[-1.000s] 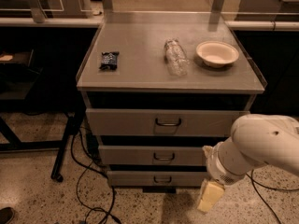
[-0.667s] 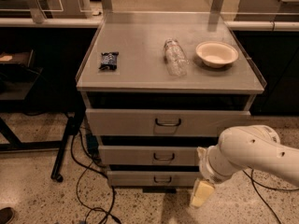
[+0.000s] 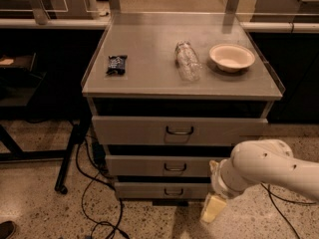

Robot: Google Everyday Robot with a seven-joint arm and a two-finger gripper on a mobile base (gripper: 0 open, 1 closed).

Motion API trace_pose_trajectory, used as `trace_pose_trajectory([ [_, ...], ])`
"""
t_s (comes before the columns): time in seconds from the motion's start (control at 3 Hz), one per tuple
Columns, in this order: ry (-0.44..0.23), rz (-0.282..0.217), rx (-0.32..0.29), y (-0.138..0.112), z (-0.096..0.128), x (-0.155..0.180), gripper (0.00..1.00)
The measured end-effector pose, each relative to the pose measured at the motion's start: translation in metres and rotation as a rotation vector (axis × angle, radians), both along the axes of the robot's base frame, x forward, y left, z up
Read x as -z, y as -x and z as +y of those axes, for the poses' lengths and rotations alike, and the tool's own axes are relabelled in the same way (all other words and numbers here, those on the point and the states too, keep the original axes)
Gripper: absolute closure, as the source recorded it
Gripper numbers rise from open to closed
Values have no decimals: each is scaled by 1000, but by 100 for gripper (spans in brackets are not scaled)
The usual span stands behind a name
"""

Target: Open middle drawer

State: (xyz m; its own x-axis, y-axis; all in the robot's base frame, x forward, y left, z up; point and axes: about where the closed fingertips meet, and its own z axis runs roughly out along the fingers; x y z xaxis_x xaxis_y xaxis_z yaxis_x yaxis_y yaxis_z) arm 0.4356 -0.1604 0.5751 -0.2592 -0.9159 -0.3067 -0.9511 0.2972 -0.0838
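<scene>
The middle drawer (image 3: pixel 149 165) is the light-grey front between the taller top drawer (image 3: pixel 129 129) and the slim bottom drawer (image 3: pixel 144 189) of a metal cabinet. It has a small dark loop handle (image 3: pixel 175 168) at its centre and looks pushed in. My gripper (image 3: pixel 213 209) hangs from the white arm (image 3: pixel 264 168) at the lower right. It is low in front of the cabinet's right side, below and to the right of the middle handle, and touches no handle.
On the cabinet top (image 3: pixel 149 78) lie a dark snack packet (image 3: pixel 116 64), a clear plastic bottle (image 3: pixel 187 60) on its side and a white bowl (image 3: pixel 232 57). Cables (image 3: pixel 94 203) trail on the speckled floor at left, next to a black stand leg (image 3: pixel 70 153).
My arm and gripper have moved left, closer to the drawer fronts at the cabinet's lower right. The drawers have not moved.
</scene>
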Motion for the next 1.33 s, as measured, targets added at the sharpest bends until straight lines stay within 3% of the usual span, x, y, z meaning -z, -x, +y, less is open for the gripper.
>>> trace_pose_trajectory([
  [0.33,-16,25,9,-4,10,53,0],
  [0.67,-34,6,-1,-20,22,89,0],
  [1.0,-51,-36,-8,-46,28,104,0],
  [1.33,-53,-34,-10,-40,28,105,0],
])
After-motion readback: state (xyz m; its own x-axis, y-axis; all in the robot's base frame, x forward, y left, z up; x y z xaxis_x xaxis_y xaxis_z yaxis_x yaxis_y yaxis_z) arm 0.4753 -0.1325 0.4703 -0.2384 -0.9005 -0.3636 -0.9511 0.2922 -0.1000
